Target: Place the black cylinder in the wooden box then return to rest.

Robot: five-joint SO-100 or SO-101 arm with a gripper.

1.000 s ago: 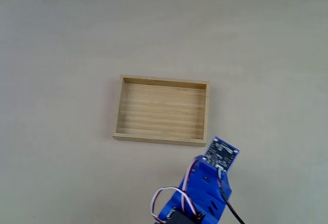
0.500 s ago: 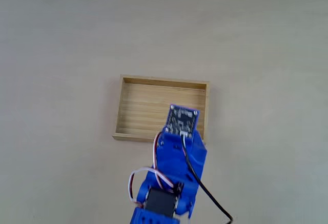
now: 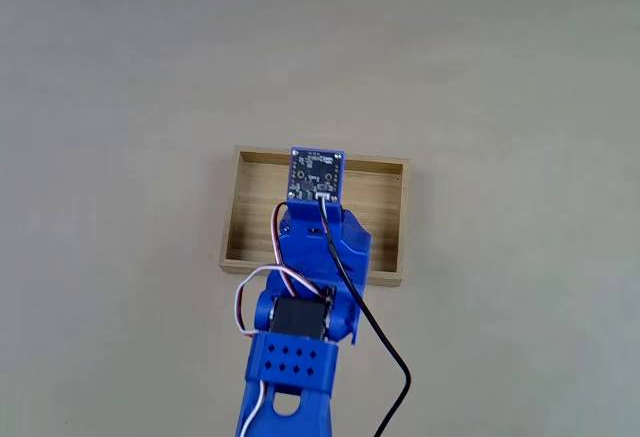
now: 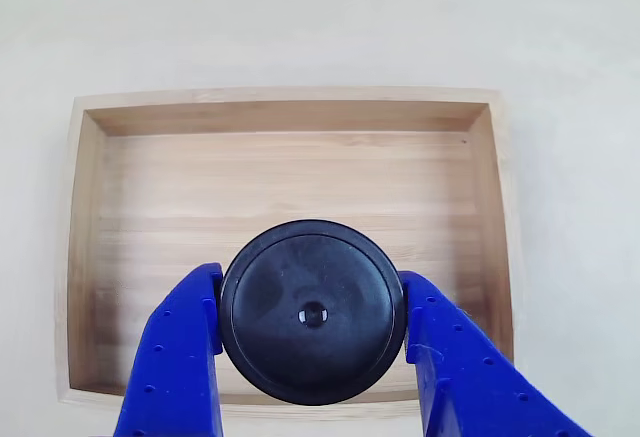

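In the other view, the left blue finger [image 4: 175, 357] of the pincer [image 4: 312, 342] rises from the lower left of the frame and presses the left flank of the black cylinder [image 4: 312, 309]. The cylinder sits at lower centre, its round top and tiny centre mark facing the camera, and the right finger [image 4: 460, 367] closes on its other flank at lower right. So the pincer is pinching the black cylinder between both fingers, with no gap showing on either side.

Behind the cylinder the wooden box [image 4: 290, 172] spans most of the frame. The cylinder is seen over the near part of the slatted floor, close to the near wall at the bottom edge. How high it hangs above the floor cannot be told from here.

In the fixed view, the box [image 3: 385, 222] lies at mid-frame on the pale table [image 3: 520, 77], and the blue arm [image 3: 310, 287] reaches up from the bottom edge across its near wall, covering the middle of the tray.

The main risk, as I judge it, is the nearness to that near wall: a release here could set the cylinder on the rim, or let it tip and roll out onto the table. Letting go from too high could make it bounce or land on its side. A finger dragging on withdrawal might also nudge the light box.
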